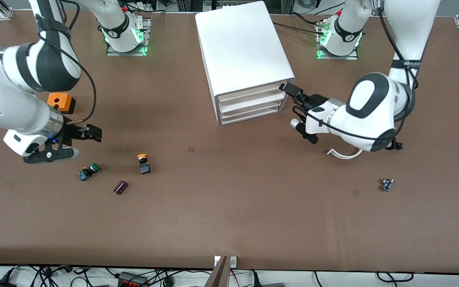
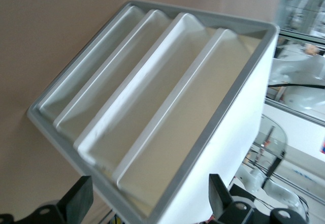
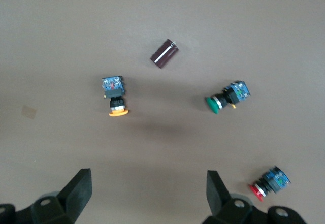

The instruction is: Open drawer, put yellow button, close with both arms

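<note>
The white cabinet (image 1: pixel 245 52) stands at the middle of the table near the bases, all four trays shut. The drawer (image 1: pixel 249 94) is the topmost tray; it also shows in the left wrist view (image 2: pixel 188 117). My left gripper (image 1: pixel 291 97) is open and empty, just in front of the cabinet's front corner at the left arm's end (image 2: pixel 147 203). The yellow button (image 1: pixel 144 163) lies on the table toward the right arm's end and shows in the right wrist view (image 3: pixel 116 98). My right gripper (image 1: pixel 86 143) is open and empty above the table beside the buttons (image 3: pixel 147 191).
A green-capped button (image 1: pixel 88 171) and a dark cylinder (image 1: pixel 120 187) lie near the yellow button. A red-capped button (image 3: pixel 269 182) lies close to the right gripper. An orange block (image 1: pixel 61 101) sits by the right arm. A small blue part (image 1: pixel 387 184) and a white strip (image 1: pixel 343 153) lie toward the left arm's end.
</note>
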Controlling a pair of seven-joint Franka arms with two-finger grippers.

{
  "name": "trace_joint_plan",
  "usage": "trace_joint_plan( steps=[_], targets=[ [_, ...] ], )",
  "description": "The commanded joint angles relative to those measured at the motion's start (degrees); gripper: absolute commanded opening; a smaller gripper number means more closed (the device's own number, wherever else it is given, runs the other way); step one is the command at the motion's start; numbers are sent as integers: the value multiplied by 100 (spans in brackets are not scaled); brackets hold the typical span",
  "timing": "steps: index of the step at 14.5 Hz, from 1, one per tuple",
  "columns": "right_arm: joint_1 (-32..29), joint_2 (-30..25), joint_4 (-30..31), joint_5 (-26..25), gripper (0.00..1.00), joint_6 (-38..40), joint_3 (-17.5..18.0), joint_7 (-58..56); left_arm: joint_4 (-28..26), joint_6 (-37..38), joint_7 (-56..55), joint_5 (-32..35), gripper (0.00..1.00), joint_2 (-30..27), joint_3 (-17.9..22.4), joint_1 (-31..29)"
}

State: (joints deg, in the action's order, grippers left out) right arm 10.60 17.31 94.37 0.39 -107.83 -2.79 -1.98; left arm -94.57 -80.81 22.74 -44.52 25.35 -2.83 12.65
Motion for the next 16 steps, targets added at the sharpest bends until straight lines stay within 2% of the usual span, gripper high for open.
trace_joint_plan(
  steps=[1,3,6,9,11,14,16],
  targets=[
    [222,342,-67,93,100,-185,-2,-13,-8,-58,843,-338,100,215,1,-70],
    [302,562,-67,93,100,-396,-2,-13,-253,-75,1309,-583,100,303,1,-43],
    [354,931,-85,93,100,-625,24,-39,-649,-460,1934,-664,92,374,-7,36],
    [451,1283,-251,101,100,-871,24,-31,-912,-497,2006,-707,81,313,-174,19],
    [469,1459,-313,102,100,-898,129,-31,-1132,-497,2024,-874,81,199,-253,-17],
    [504,1635,-313,241,100,-1187,138,-30,-1160,-497,2041,-883,76,137,-262,36],
    [486,1793,-313,356,100,-1336,138,-39,-1151,-506,2050,-883,66,137,-324,27]
  ],
)
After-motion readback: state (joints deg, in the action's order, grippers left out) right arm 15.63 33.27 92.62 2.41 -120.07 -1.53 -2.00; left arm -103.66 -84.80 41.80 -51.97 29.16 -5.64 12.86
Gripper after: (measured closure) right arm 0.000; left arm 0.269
